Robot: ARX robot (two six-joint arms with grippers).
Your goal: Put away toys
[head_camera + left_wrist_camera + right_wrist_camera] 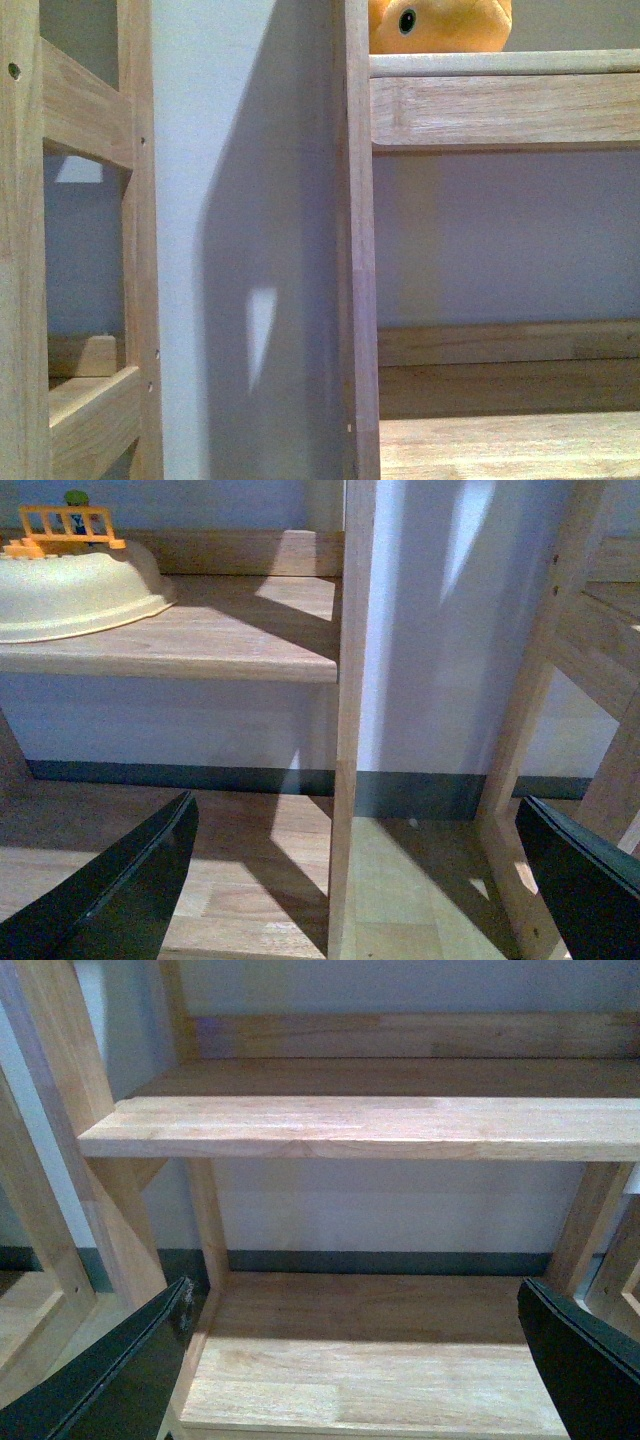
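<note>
text: none legible | labels: none | brands: none | numbers: none | signs: none | checked: front, left wrist and right wrist views | surfaces show only bare wood grain, plain wall and unmarked plastic

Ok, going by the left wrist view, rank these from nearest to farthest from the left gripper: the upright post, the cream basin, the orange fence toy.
1. Upright post: rises just beyond the open fingers of the left gripper, between them.
2. Cream basin: upside down on the shelf, further back.
3. Orange fence toy: on top of the basin.
</note>
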